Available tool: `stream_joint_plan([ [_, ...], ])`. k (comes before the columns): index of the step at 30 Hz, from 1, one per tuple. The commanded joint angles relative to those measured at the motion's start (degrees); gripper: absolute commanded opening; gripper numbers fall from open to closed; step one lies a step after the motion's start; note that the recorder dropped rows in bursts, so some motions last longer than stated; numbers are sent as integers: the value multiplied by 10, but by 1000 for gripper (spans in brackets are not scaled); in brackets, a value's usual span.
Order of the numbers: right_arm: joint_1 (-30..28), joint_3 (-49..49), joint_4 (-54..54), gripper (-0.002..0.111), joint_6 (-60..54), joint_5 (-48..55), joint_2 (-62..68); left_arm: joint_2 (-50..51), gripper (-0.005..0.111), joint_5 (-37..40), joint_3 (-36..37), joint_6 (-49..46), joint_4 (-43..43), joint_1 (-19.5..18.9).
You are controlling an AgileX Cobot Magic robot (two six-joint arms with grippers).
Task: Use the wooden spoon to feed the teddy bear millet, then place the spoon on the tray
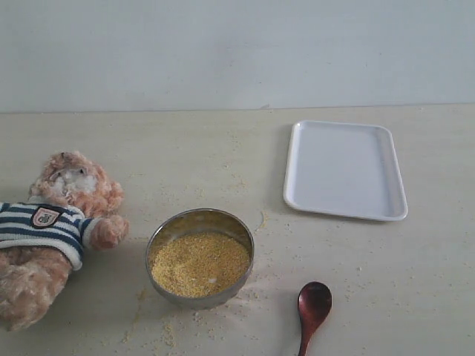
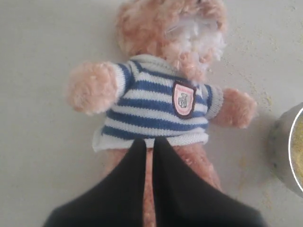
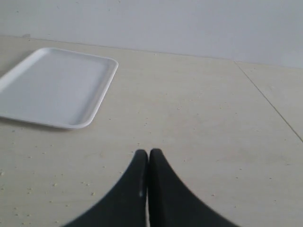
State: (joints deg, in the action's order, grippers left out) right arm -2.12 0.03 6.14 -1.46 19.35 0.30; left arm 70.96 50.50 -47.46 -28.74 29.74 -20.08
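The teddy bear point(image 1: 56, 222) lies on its back at the left of the table in a striped sweater; the left wrist view shows it from above point(image 2: 161, 99). My left gripper point(image 2: 150, 141) hovers over the bear's lower body, shut and empty. Millet point(image 1: 199, 262) fills the steel bowl point(image 1: 199, 222) in the front middle. The dark wooden spoon point(image 1: 313, 305) lies on the table right of the bowl, near the front edge. The white tray point(image 1: 345, 170) rests empty at the back right, also visible in the right wrist view point(image 3: 54, 87). My right gripper point(image 3: 148, 152) is shut over bare table, holding nothing.
Loose millet crumbs point(image 1: 223, 167) are scattered on the table around the bowl and toward the tray. The bowl's edge point(image 2: 286, 146) shows beside the bear's arm in the left wrist view. A pale wall point(image 1: 237, 52) runs behind the table.
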Motion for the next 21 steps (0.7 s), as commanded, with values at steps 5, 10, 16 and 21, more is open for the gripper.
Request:
stream_joint_plan([
  [5, -2, 0, 3, 0, -1, -2, -3, 83, 5, 15, 45, -171, 144, -74],
  [10, -2, 0, 3, 0, -2, -2, -3, 113, 9, -11, 51, -201, 146, -74],
  [16, -2, 0, 3, 0, 0, -2, -3, 134, 84, -70, 54, -236, 150, -74],
  [21, -2, 0, 3, 0, -2, -2, -3, 163, 108, -107, 78, -241, 229, -74],
])
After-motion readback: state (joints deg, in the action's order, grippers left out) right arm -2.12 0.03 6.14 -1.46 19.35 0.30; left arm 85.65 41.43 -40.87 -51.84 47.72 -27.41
